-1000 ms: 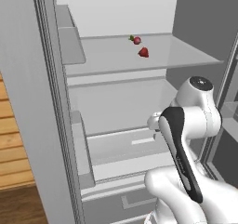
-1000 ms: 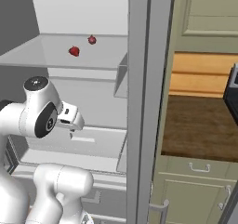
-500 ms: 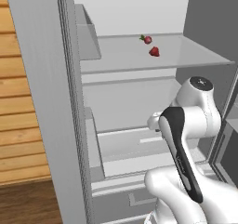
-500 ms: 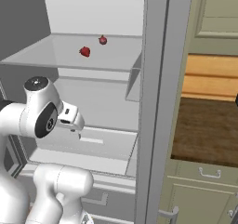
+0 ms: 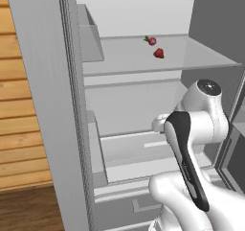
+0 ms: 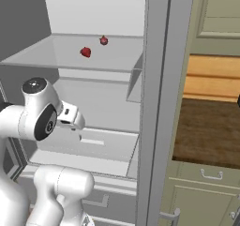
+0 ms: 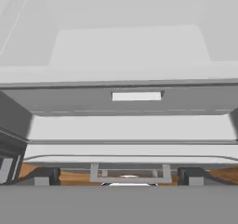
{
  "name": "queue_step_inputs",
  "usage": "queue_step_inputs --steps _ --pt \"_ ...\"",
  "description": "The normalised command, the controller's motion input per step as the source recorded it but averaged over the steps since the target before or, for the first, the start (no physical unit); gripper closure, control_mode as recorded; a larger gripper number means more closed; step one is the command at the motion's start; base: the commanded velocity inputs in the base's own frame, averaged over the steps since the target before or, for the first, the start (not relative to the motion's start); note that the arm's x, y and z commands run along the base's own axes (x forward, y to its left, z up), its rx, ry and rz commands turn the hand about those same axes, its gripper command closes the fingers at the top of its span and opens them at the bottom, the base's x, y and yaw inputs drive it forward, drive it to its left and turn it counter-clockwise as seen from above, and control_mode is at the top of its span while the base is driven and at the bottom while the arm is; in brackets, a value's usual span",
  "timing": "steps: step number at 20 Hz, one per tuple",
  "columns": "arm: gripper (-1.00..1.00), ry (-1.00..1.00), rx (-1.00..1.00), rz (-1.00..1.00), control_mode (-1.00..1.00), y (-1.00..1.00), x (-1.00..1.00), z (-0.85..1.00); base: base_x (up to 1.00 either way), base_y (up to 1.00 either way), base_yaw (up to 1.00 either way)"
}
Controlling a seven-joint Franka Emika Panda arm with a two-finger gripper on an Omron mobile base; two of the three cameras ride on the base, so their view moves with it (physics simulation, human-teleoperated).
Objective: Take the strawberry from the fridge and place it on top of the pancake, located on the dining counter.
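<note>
The strawberry [image 5: 159,53] lies on the upper shelf [image 5: 201,57] of the open fridge [image 6: 157,103], above and beyond the folded arm [image 5: 189,144]. The gripper [image 7: 120,175] faces the lower shelves, fingers apart and empty.

Flat, even rendered light, sharp throughout; soft shading inside the fridge [image 5: 143,96], no glare.

The white arm rises from the base and folds at a high elbow joint, so the forearm with its dark strip slopes down toward the base. The wrist sits at middle height and points forward. In the hand view the gripper [image 7: 119,175] shows its two dark fingertips [image 7: 42,175] set wide apart, holding nothing.
</note>
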Motion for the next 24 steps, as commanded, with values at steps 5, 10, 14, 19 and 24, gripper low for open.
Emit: queue_step_inputs --steps 5,10,14,19,24 --pt "-1.0 -0.23 0.0 0.0 -1.0 -0.01 0.1 0.59 0.0 0.0 0.0" --pt "-1.0 -0.26 0.0 0.0 -1.0 -0.08 -0.04 0.75 0.0 0.0 0.0" --pt "-1.0 -0.07 0.0 -0.03 -1.0 -0.01 0.01 0.97 0.0 0.0 0.0" --pt "-1.0 0.0 0.0 -0.07 -1.0 -0.07 0.17 0.76 0.0 0.0 0.0" --pt "-1.0 0.14 0.0 -0.04 -1.0 -0.21 0.65 0.21 0.0 0.0 0.0"
